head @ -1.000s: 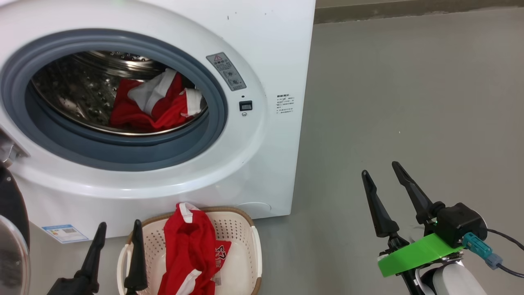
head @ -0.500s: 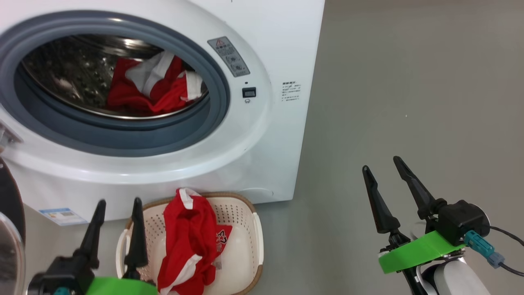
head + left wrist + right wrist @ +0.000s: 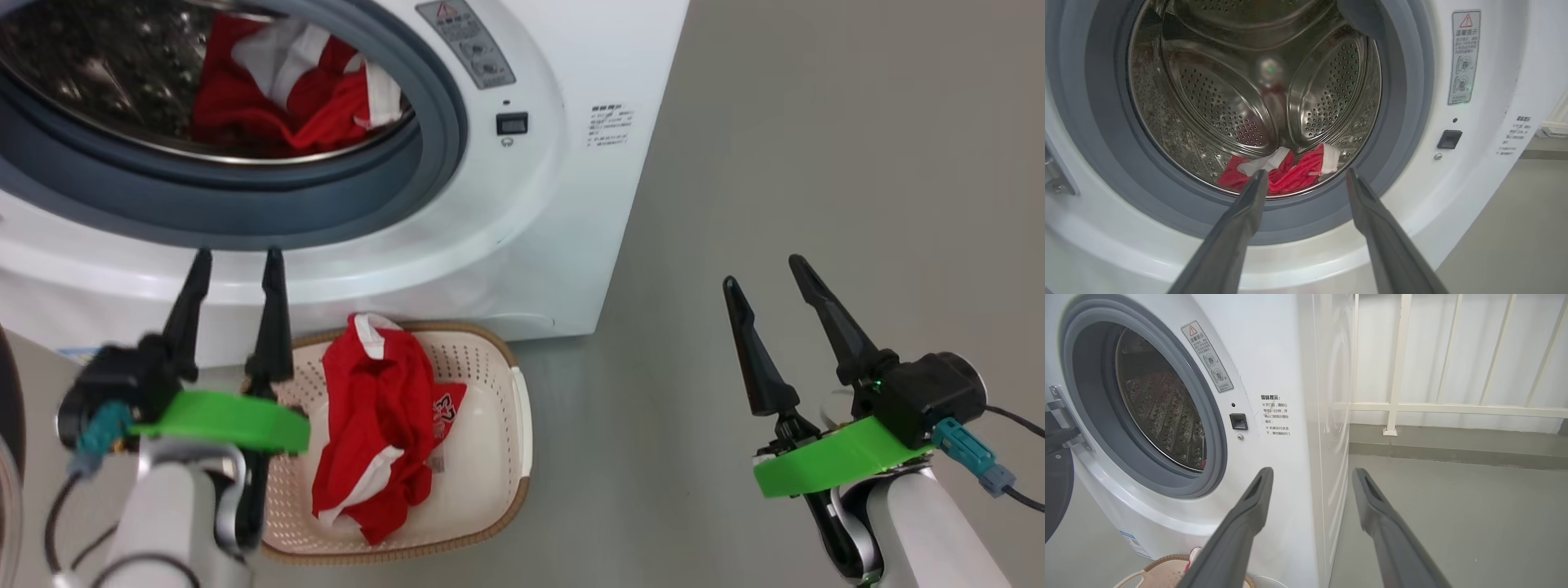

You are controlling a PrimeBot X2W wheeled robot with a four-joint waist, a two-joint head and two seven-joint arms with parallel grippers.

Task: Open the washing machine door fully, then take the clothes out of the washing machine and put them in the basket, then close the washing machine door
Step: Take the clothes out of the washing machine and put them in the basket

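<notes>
Washing machine (image 3: pixel 563 204) – big white front-loader, fills the upper left of the head view and stands on a grey floor (image 3: pixel 816 163). White railing (image 3: pixel 1396 375) runs behind it in the right wrist view. Washing machine door (image 3: pixel 1055 490) is swung open – its black edge shows at the far left of the right wrist view, hinged on the machine's left side. Grey rubber ring (image 3: pixel 367 204) surrounds the perforated steel drum (image 3: pixel 1229 102).

Basket (image 3: pixel 482 457) – cream, perforated, brown rim – sits on the floor just in front of the machine, below the opening. Red garment (image 3: pixel 371 425) with white bands lies in the basket, draped over its far rim. Red clothes (image 3: pixel 269 90) with white trim lie at the bottom of the drum, towards its front lip.

Left gripper (image 3: pixel 237 255) is raised in front of the machine's lower front, above the basket's left end; fingers spread apart, holding nothing, pointing at the drum opening. Right gripper (image 3: pixel 762 271) is over bare floor well to the right of the machine, fingers spread, holding nothing.

Small stuff: warning sticker (image 3: pixel 467 41) right of the opening, black latch socket (image 3: pixel 512 123) below it, blue label (image 3: pixel 1133 541) low on the front.
</notes>
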